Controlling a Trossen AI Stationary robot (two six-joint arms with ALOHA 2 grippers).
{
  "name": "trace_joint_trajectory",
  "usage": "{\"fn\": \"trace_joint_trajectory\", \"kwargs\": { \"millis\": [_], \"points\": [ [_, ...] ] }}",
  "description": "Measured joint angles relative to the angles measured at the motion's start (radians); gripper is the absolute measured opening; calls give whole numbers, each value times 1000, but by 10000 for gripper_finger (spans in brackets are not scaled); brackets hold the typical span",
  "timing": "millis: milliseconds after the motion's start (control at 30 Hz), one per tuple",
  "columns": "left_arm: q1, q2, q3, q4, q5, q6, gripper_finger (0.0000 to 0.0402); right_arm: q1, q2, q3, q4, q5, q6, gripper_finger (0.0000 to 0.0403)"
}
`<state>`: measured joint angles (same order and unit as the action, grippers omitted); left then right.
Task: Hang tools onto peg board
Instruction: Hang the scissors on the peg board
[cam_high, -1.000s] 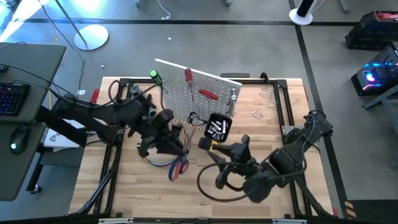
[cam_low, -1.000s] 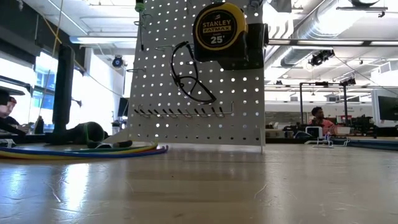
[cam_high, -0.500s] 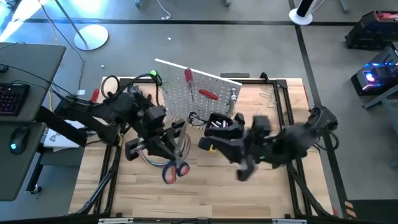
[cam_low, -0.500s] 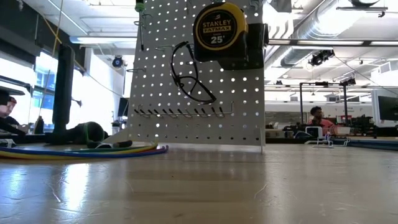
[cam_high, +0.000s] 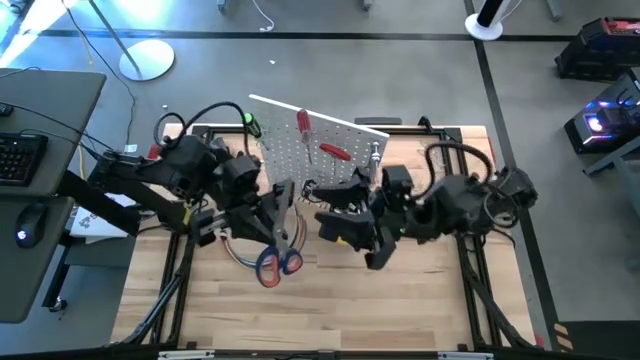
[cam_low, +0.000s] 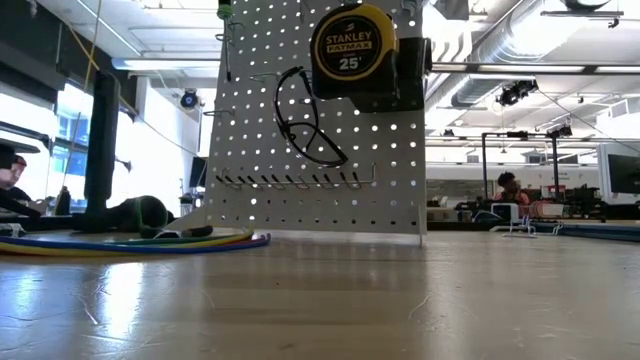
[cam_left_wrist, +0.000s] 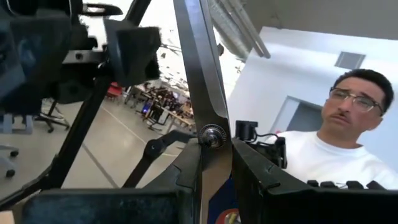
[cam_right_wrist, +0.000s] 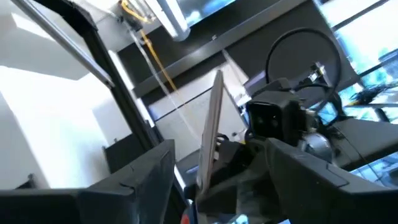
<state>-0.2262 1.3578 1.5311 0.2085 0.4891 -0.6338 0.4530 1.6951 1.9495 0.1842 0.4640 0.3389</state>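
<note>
The red-handled scissors (cam_high: 276, 235) hang over the table in front of the white peg board (cam_high: 320, 150), with my left gripper (cam_high: 272, 215) shut on them. Their closed blades (cam_left_wrist: 194, 56) reach past the fingers and their handles (cam_high: 270, 267) point toward the near edge. My right gripper (cam_high: 352, 225) stands open to the right of the scissors, in front of the board, facing them (cam_right_wrist: 210, 134). On the board hang a yellow tape measure (cam_low: 353, 45), dark glasses (cam_low: 305, 115), red-handled screwdrivers (cam_high: 335, 152) and a silver wrench (cam_high: 375, 155). My left gripper pinches the scissors between its two fingers (cam_left_wrist: 261, 177) at the pivot screw (cam_left_wrist: 212, 135), coming from the table's left side and slanting upward. The scissors are lifted clear of the table, blades up toward the board and handles hanging below the fingers.
A curved bundle of coloured cables (cam_low: 130, 240) lies on the table left of the board, under the left arm. A black metal frame (cam_high: 465, 160) runs round the wooden table. A person (cam_left_wrist: 348, 137) shows beyond the table. Bare wood (cam_high: 330, 310) lies toward the near edge.
My left gripper has risen and rolled with the scissors, whose handles have swung a little toward the table's left. My right gripper has gone up from well above the table's middle toward the peg board, tipping from downward to upward, and now faces the scissors.
</note>
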Motion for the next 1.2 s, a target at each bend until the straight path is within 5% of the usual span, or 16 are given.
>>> {"fn": "trace_joint_trajectory", "kwargs": {
  "millis": [467,833,1200],
  "points": [
    [46,60,0,31,48,-46,49,-86,5,0,-91,-182,82,245],
    [91,67,-2,47,67,-62,49,-90,21,0,-84,-179,45,240],
    [91,65,-2,43,67,-45,49,-91,21,0,-84,-182,-9,122]
  ]
}}
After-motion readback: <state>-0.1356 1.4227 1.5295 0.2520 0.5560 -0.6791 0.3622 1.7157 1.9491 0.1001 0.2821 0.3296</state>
